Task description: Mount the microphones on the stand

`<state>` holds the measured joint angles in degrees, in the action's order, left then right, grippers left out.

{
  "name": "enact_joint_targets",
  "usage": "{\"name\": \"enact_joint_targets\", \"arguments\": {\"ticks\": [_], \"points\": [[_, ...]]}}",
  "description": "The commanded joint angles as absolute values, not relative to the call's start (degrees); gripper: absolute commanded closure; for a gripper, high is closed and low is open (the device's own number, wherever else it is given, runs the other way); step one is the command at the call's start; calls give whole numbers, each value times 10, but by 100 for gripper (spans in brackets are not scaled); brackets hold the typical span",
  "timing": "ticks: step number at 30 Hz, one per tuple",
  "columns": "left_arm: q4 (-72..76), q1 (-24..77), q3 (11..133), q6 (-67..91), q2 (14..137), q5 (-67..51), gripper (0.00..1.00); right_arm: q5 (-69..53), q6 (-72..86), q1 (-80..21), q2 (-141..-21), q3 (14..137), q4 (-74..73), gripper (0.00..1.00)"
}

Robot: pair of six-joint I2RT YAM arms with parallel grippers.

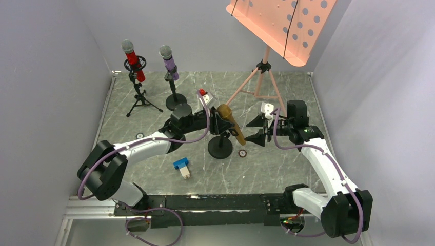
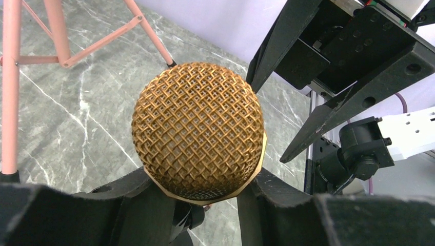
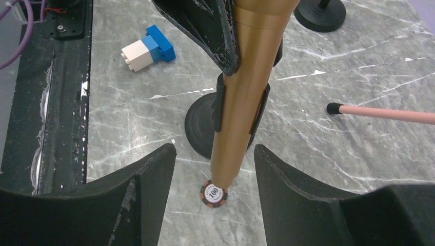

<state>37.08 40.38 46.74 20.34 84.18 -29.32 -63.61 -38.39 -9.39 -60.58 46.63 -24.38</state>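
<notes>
I have the gold microphone (image 1: 232, 124) seated in the clip (image 3: 219, 102) of the middle stand (image 1: 220, 149). It tilts, mesh head up and left of that stand and tail down to its right, above a poker chip (image 3: 213, 194). My left gripper (image 2: 197, 192) is pinching the microphone just below the mesh head. My right gripper (image 3: 214, 154) is just right of the stand, spread on either side of the handle's tail without touching it. Behind and left of the stand, the red microphone (image 1: 132, 60) and purple microphone (image 1: 169, 61) are each mounted upright. 1 blue-and-white block (image 1: 181, 167) lies in front of the stand, to its left.
</notes>
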Motion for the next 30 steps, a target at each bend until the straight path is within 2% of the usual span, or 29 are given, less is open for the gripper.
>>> {"name": "enact_joint_targets", "arguments": {"ticks": [1,7,12,19,26,27,28,29,30], "points": [[284,402,470,194,862,-286,92,-666,-391,-88,-600,469,-227,37],[271,401,488,200,823,-258,49,-677,-391,-80,-598,465,-225,36],[264,402,492,199,779,-240,26,-680,-392,-74,-595,464,-226,36],[260,402,471,184,699,-212,11,-685,-394,-68,-595,463,-228,36],[254,402,403,111,584,-178,7,-689,-403,-63,-593,463,-235,33],[262,401,381,95,561,-170,5,-688,-402,-62,-591,461,-233,29],[268,402,359,81,541,-159,1,-688,-398,-61,-589,458,-228,19],[277,402,326,68,519,-144,1,-690,-396,-60,-586,454,-222,3],[287,401,299,61,500,-133,1,-691,-392,-59,-585,448,-214,1]]}}
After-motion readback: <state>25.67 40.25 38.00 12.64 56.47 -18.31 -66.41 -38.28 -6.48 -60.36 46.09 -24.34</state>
